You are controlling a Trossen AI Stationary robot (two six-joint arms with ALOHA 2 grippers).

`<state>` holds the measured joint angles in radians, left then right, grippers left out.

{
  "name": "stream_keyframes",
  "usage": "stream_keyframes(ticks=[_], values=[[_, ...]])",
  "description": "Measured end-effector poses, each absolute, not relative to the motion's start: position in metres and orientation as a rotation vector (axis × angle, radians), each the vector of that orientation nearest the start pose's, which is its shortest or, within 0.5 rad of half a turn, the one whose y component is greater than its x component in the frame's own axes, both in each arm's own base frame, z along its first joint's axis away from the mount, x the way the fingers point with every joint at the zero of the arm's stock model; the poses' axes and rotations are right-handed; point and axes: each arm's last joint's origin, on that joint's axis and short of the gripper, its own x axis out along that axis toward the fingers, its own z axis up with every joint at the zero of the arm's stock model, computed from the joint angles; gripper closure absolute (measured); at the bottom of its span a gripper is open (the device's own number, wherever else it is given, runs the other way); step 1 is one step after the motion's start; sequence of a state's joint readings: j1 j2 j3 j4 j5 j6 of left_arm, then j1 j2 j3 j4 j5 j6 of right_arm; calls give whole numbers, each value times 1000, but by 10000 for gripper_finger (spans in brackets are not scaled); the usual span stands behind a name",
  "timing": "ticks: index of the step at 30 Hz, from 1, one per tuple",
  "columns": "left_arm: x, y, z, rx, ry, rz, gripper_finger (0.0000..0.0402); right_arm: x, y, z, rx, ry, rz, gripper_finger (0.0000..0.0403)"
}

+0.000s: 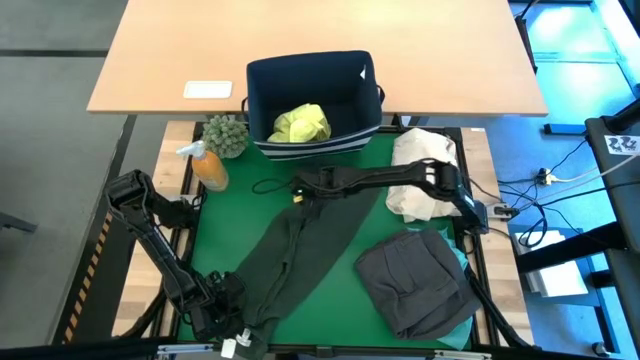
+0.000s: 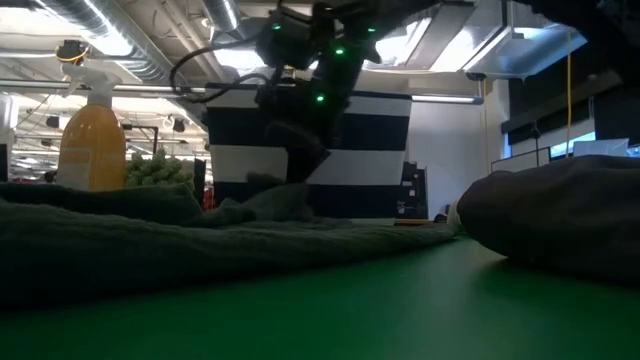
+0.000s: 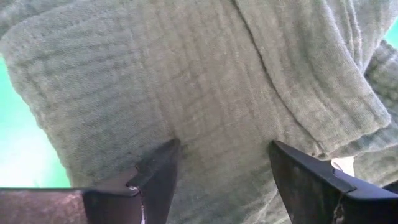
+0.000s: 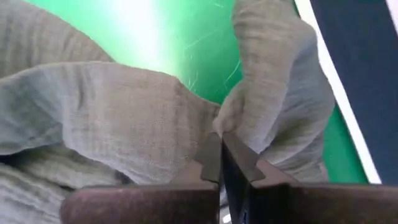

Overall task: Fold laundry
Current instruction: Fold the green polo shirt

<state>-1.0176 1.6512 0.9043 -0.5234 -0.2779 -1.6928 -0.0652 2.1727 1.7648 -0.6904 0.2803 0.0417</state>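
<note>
The right gripper [image 4: 221,155] is pinched shut on a fold of the long dark olive cloth [image 1: 300,250]. It holds the far end of that cloth, just in front of the navy bin [image 1: 312,100]. The right arm reaches across the green mat [image 1: 230,230] from the right side.

The left gripper [image 3: 221,171] is at the near end of the same cloth, by the front left of the mat. Its two fingers [image 3: 158,177] stand wide apart, with the cloth lying right in front of them. It is not pinching anything.

The long cloth runs in a slant across the mat, from the bin down to the left gripper.

A charcoal grey garment [image 1: 415,280] lies folded on the near right of the mat, with a bit of turquoise cloth [image 1: 463,262] peeking out along its right edge. A yellow-green shirt [image 1: 300,123] sits inside the bin. A cream bundle [image 1: 420,170] lies to the right of the bin. An orange spray bottle [image 1: 207,165] and a fuzzy green ball [image 1: 226,135] stand left of the bin.
</note>
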Motion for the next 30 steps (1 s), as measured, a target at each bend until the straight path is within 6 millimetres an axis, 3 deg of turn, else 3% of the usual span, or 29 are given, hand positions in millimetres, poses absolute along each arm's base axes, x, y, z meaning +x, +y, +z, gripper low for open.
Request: stream_keyframes(ticks=[10,15,22,30], values=[[159,-243,153,-706,1152,350,160,396,-30,191,60,844,-247,401],[160,-242,153,-704,1137,353,160,370,-28,174,112,771,-222,401],[160,-242,153,-703,1131,355,160,352,-26,150,185,734,-239,402],[160,-242,153,-707,1130,358,160,346,-27,143,184,751,-308,385]])
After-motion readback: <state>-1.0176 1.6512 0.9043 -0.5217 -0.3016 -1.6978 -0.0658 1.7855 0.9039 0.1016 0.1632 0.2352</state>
